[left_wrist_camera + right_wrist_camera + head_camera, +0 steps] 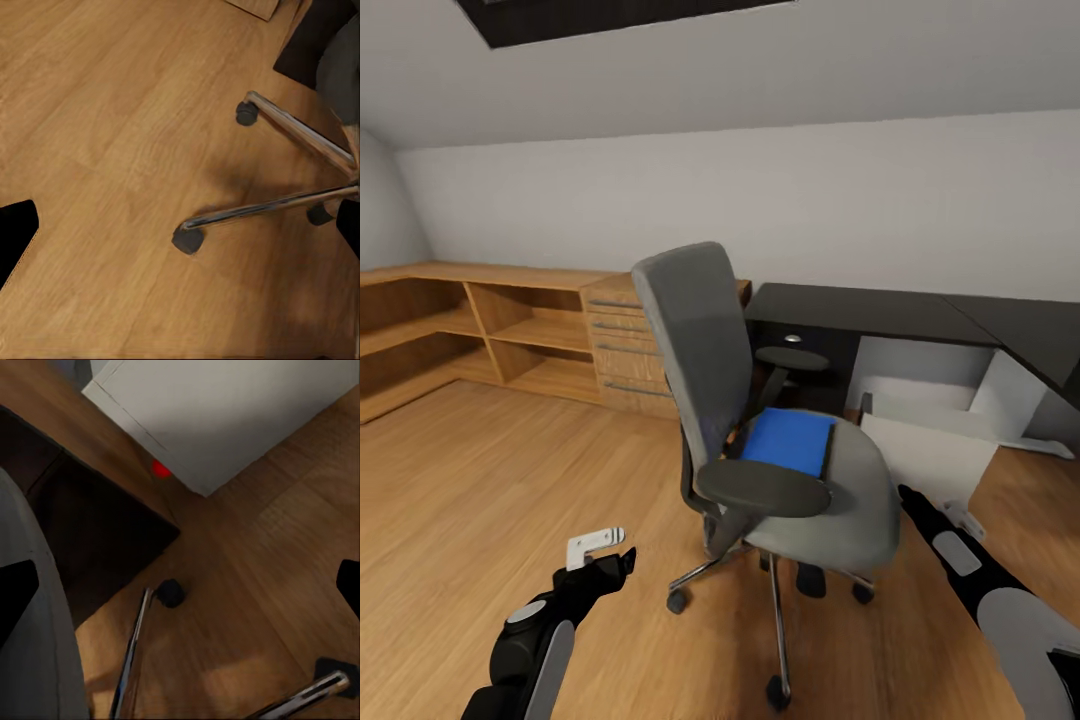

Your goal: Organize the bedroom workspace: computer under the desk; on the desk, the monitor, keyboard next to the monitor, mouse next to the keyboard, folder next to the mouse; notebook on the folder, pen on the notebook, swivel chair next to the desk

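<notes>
Left arm (540, 640): black segments with grey oval panels, white bracket at the wrist. Right arm (985, 580): slim black forearm, grey panels, larger light grey shell near the elbow.

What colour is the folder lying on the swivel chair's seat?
Bright blue; the folder shows best in the head view.

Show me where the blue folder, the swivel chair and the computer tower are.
blue folder (790, 441), head view, middle of its blue cover, lying on the seat.
swivel chair (698, 330), head view, centre of the grey backrest.
computer tower (930, 455), head view, its pale side panel, on the floor.
</notes>
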